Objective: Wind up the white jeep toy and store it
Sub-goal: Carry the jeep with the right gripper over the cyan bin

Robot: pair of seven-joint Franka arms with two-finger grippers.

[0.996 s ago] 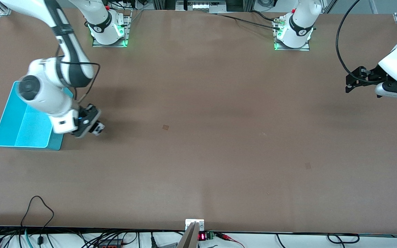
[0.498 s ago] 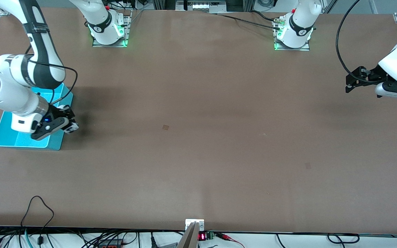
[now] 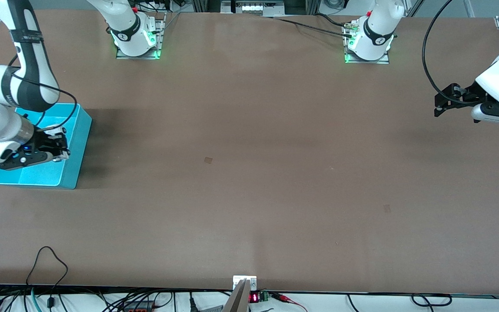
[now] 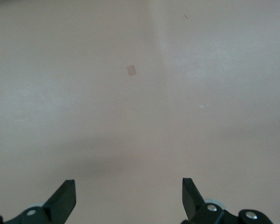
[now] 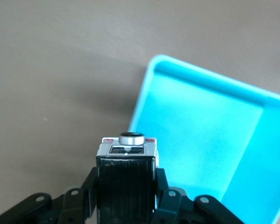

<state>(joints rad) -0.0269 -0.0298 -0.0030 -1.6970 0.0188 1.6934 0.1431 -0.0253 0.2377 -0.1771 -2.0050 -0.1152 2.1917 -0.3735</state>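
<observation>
The white jeep toy (image 5: 127, 161), black roof toward the camera and a round silver knob at its end, is clamped between the fingers of my right gripper (image 5: 127, 189). In the front view this right gripper (image 3: 60, 151) hangs with the jeep (image 3: 58, 159) over the cyan bin (image 3: 78, 145), just inside the wall that faces the table's middle. The right wrist view shows the bin (image 5: 200, 135) with nothing lying inside it. My left gripper (image 3: 439, 106) waits open above bare table at the left arm's end, nothing between its fingers (image 4: 65, 198).
The bin stands at the right arm's end of the brown table. Two small square marks (image 3: 208, 160) (image 3: 387, 208) lie on the tabletop. A black cable loop (image 3: 50, 260) and a small mount (image 3: 244, 284) sit at the edge nearest the front camera.
My right arm has carried the jeep from above the table beside the bin to above the bin itself, toward the right arm's end. The left arm has not moved.
</observation>
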